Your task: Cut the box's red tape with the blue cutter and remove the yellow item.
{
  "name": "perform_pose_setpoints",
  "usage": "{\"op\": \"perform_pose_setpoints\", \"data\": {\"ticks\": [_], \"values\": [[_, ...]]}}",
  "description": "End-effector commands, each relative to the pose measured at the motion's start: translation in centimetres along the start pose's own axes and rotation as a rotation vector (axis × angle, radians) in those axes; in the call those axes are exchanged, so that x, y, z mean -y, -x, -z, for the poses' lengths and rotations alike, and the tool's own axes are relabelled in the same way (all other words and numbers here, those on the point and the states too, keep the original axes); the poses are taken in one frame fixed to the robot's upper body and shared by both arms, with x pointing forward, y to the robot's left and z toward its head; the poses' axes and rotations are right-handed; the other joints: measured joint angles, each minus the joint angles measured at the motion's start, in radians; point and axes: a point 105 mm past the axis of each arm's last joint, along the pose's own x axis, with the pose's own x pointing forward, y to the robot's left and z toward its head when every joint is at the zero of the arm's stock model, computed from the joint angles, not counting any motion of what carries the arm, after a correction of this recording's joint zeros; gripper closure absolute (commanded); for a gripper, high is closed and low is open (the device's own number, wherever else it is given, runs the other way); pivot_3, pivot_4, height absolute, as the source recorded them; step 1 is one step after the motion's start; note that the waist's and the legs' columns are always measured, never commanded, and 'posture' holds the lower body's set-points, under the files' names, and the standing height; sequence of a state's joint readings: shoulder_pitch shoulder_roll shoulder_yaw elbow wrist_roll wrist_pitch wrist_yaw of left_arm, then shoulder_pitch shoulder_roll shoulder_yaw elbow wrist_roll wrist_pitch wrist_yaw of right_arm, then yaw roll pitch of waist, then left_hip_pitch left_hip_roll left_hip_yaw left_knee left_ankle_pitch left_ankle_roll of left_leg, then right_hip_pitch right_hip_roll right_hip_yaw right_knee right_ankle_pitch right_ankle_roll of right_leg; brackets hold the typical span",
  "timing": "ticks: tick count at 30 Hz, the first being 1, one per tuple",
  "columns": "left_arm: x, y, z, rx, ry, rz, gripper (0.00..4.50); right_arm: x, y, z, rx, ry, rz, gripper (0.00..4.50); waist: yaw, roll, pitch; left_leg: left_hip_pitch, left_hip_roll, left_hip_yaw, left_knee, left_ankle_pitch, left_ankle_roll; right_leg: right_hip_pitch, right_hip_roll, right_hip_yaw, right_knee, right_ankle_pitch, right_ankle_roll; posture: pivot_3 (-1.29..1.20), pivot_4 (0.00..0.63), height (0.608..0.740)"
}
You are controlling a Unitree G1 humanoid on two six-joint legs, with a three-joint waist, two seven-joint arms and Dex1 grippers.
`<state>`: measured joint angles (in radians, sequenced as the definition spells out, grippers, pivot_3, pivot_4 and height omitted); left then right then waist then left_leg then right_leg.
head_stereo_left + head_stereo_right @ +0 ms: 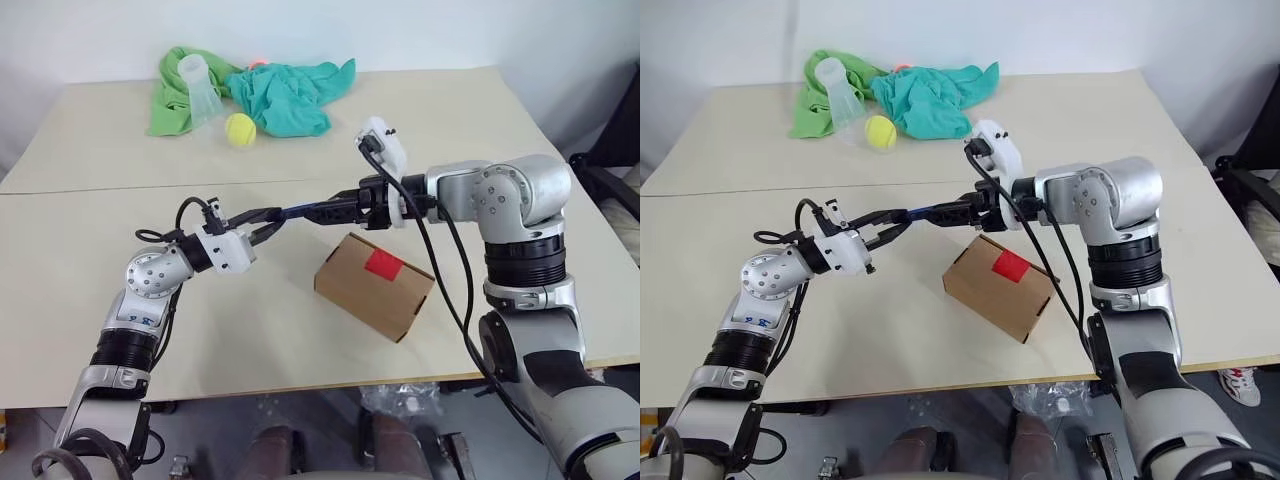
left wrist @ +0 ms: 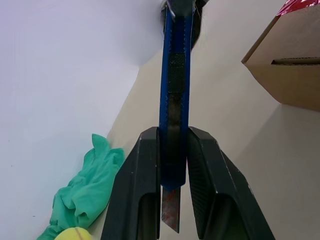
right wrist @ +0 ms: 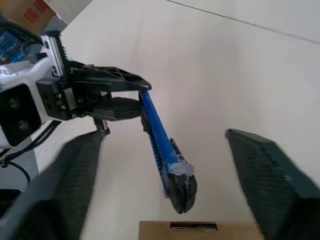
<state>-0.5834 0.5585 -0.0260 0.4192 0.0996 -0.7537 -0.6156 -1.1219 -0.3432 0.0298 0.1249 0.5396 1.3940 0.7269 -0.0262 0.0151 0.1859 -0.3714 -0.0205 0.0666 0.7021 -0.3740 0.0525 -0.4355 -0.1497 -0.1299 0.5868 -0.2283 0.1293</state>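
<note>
Right now the left gripper [image 2: 175, 190] is clamped on the blue cutter [image 1: 305, 210], its two black fingers [image 2: 137, 190] pressing the handle from both sides, with a short length of blade sticking out behind them toward the wrist. The cutter is held up off the table [image 1: 90, 300], reaching from the left gripper across toward the right gripper [image 3: 165, 185]. In the right wrist view, that gripper's fingers stand wide apart on either side of the cutter's dark far end and do not touch it. The box [image 1: 375, 285] sits on the table below and just in front of the right gripper, closed, with the red tape [image 1: 383, 263] on its top face. At the far side of the table lie a heap of green cloth [image 1: 285, 95], a clear plastic cup [image 1: 200, 90] and a tennis ball [image 1: 240, 129], well apart from the box.
</note>
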Motion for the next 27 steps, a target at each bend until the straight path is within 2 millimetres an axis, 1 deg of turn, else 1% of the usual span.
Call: {"op": "perform_pose_setpoints", "data": {"ticks": [1,4,7,8,14,15,19,20,21,26,27], "values": [[-1.5,-0.3,-1.0,0.043,-0.008,-0.072,4.06,-0.5,0.5,-1.1,0.031,0.049,-0.011,1.98,-0.002,0.000,0.000,0.000,0.000,0.000,0.000,0.000,0.000,0.000,0.000,0.000,0.000,0.000,0.000,0.00,0.150,0.740],[-1.4,-0.3,-1.0,0.044,-0.015,-0.068,4.06,-0.5,0.5,-1.1,0.033,0.044,-0.009,3.05,-0.002,0.000,0.000,0.000,0.000,0.000,0.000,0.000,0.000,0.000,0.000,0.000,0.000,0.000,0.000,0.00,0.150,0.740],[-1.4,-0.3,-1.1,0.045,-0.014,-0.065,4.06,-0.6,0.6,-1.8,0.067,0.039,-0.018,4.12,-0.002,0.000,0.000,0.000,0.000,0.000,0.000,0.000,0.000,0.000,0.000,0.000,0.000,0.000,0.000,0.00,0.150,0.740],[-1.4,-0.3,-1.1,0.044,-0.014,-0.064,4.06,-0.7,0.6,-2.0,0.075,0.040,-0.021,4.35,-0.002,0.000,0.000,0.000,0.000,0.000,0.000,0.000,0.000,0.000,0.000,0.000,0.000,0.000,0.000,0.00,0.150,0.740],[-0.9,-0.2,-1.1,0.046,-0.008,-0.047,4.06,-1.1,0.9,-2.2,0.087,0.061,-0.035,4.38,-0.002,0.000,0.000,0.000,0.000,0.000,0.000,0.000,0.000,0.000,0.000,0.000,0.000,0.000,0.000,0.00,0.150,0.740],[-0.9,-0.2,-1.1,0.046,-0.007,-0.046,4.06,-1.1,1.0,-2.2,0.091,0.085,-0.036,4.38,-0.002,0.000,0.000,0.000,0.000,0.000,0.000,0.000,0.000,0.000,0.000,0.000,0.000,0.000,0.000,0.00,0.150,0.740],[-0.8,-0.3,-1.1,0.048,-0.004,-0.036,4.06,-1.3,1.0,-1.5,0.077,0.154,-0.044,4.38,-0.001,0.000,0.000,0.000,0.000,0.000,0.000,0.000,0.000,0.001,0.000,0.000,0.000,0.000,0.000,0.00,0.150,0.740],[-0.8,-0.3,-1.1,0.048,-0.004,-0.033,4.06,-1.5,1.1,-1.4,0.073,0.162,-0.055,3.67,-0.001,0.000,0.000,0.000,0.000,0.000,0.001,0.000,0.000,0.001,0.000,0.000,0.000,0.000,0.000,0.00,0.150,0.740],[-0.8,-0.4,-1.0,0.049,-0.004,-0.030,4.06,-1.6,1.1,-1.4,0.073,0.169,-0.059,3.50,-0.001,0.000,0.000,0.000,0.000,-0.001,0.001,0.000,0.000,0.001,0.000,0.000,0.000,0.000,0.000,0.00,0.150,0.740],[-0.7,-0.5,-1.0,0.053,-0.002,-0.019,4.06,-1.0,1.2,-1.9,0.102,0.163,-0.023,1.83,-0.002,0.000,0.000,0.001,0.000,0.000,0.001,0.000,0.000,0.001,0.000,0.000,0.000,0.000,0.000,0.00,0.150,0.740],[-0.7,-0.5,-1.0,0.053,-0.002,-0.020,4.06,-0.9,1.2,-1.9,0.103,0.158,-0.020,1.83,-0.002,0.000,0.000,0.001,0.000,0.000,0.001,0.000,0.000,0.001,0.000,0.000,0.000,0.000,0.000,0.00,0.150,0.740]]}}
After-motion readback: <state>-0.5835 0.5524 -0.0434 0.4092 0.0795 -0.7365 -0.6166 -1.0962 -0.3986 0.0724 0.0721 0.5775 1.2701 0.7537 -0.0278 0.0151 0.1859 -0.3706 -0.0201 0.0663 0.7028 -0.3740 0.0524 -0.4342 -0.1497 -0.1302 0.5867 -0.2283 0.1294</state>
